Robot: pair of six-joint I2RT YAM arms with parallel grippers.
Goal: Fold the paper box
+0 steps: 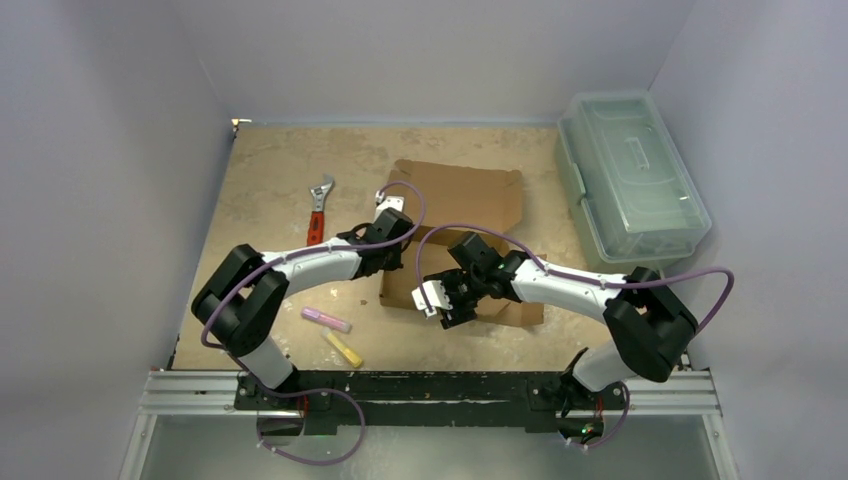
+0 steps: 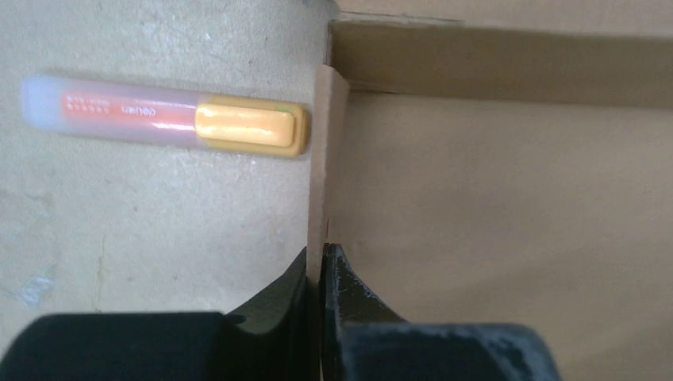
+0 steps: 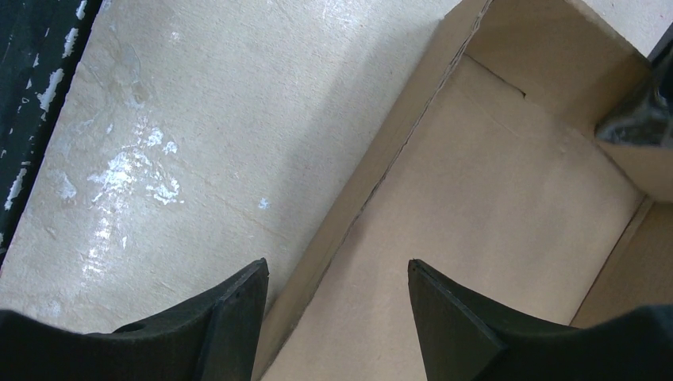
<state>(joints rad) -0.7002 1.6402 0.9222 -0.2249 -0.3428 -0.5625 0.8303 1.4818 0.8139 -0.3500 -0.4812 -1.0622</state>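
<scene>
Cardboard this thin is what worries me here. The paper box (image 1: 470,190) sits in the middle of the table (image 1: 270,170), tray half formed, with its big lid panel stretching out on the far side. The left gripper (image 2: 319,252) is clamped onto the short side flap (image 2: 327,151) at the box's left end, with the upright flap sandwiched between its fingers. That wrist view is so close I can't swear how deep the bite goes; it looks like just the edge. The right gripper (image 3: 337,266) has nothing in it. Its jaws are spread wide and straddle the long front wall (image 3: 393,151), one finger out over the table and one over the box floor. So what could go wrong? If the left arm swings that flap inward on such a shallow pinch, the flap probably slips out and springs back, or it creases somewhere off the score line. Nothing is pinning the box down either, so a sideways pull would likely drag the whole thing across the table instead of folding it. There's also a marker (image 2: 167,119) lying just beside that left end, and a sliding box could shove it or ride up on it. And if the right one closes on the front wall while the left is pulling, the two could twist the tray and buckle a corner.
</scene>
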